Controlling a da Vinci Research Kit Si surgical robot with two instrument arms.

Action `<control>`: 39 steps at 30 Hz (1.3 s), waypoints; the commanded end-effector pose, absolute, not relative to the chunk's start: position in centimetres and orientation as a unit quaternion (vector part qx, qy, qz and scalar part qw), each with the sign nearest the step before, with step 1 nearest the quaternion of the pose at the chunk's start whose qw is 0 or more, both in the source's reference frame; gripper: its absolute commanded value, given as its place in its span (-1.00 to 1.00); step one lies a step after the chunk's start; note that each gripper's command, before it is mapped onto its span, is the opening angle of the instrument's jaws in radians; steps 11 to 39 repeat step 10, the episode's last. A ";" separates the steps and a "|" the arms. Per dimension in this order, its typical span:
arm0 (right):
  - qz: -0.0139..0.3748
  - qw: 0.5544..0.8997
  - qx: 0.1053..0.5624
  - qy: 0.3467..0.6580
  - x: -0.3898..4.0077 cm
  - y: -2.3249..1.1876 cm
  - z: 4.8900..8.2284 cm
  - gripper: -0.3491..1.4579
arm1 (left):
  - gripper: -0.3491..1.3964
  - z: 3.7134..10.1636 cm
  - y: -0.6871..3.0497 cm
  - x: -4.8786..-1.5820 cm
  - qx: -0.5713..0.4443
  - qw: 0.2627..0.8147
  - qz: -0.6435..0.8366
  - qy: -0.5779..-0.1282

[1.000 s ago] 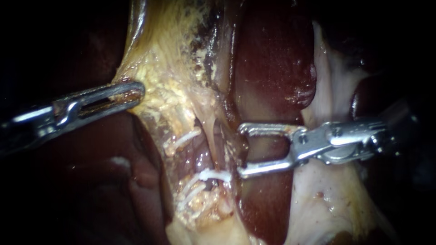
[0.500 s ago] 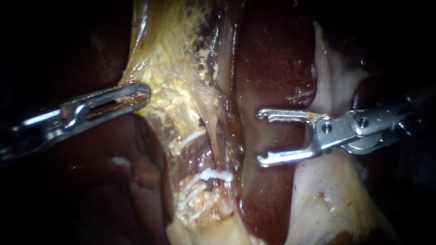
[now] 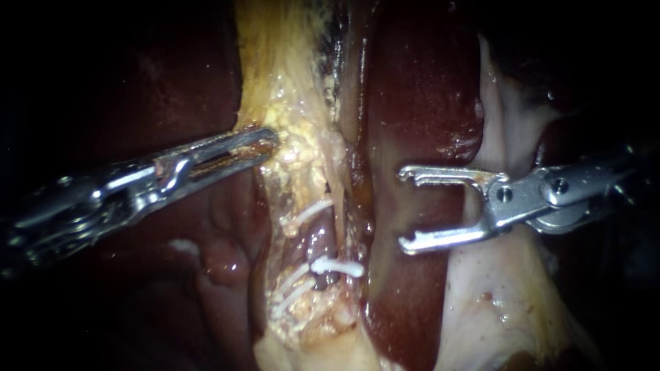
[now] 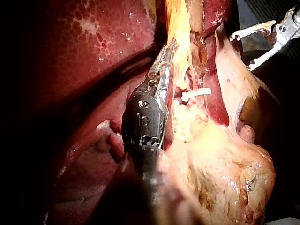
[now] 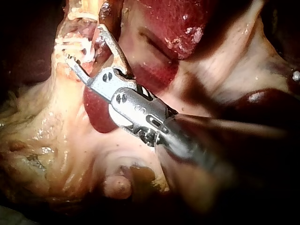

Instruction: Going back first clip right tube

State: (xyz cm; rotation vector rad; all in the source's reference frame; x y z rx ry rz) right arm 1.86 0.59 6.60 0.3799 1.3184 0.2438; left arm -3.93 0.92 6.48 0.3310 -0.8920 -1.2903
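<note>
The right instrument [image 3: 407, 208] comes in from the right, nearest the endoscope, with its jaws spread wide and nothing between them. Both tips hang over a dark red strip of liver [image 3: 412, 89], and pale tissue [image 3: 495, 309] lies beneath its hinge. The left instrument [image 3: 265, 141] reaches in from the left with its jaws closed flat on the edge of the yellow fatty tissue [image 3: 295, 148], gripping it from both sides; the left wrist view shows the same hold, with the jaws lying along that yellow band.

Just beyond and between the two instruments, a white clip [image 3: 337, 266] sits across a dark purplish tube [image 3: 320, 240], beside the liver strip. It lies to the left of the right instrument's lower jaw tip, near it but clearly apart. A second white clip [image 3: 306, 211] sits higher on the same stalk of tissue, slanted. In the right wrist view the white clips show just ahead of the open jaws, not touched by them
</note>
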 end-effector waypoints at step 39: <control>0.113 0.767 0.175 0.607 1.88 0.59 6.60 0.05 | -1.00 6.47 0.91 -3.90 0.149 0.696 -0.578 -0.399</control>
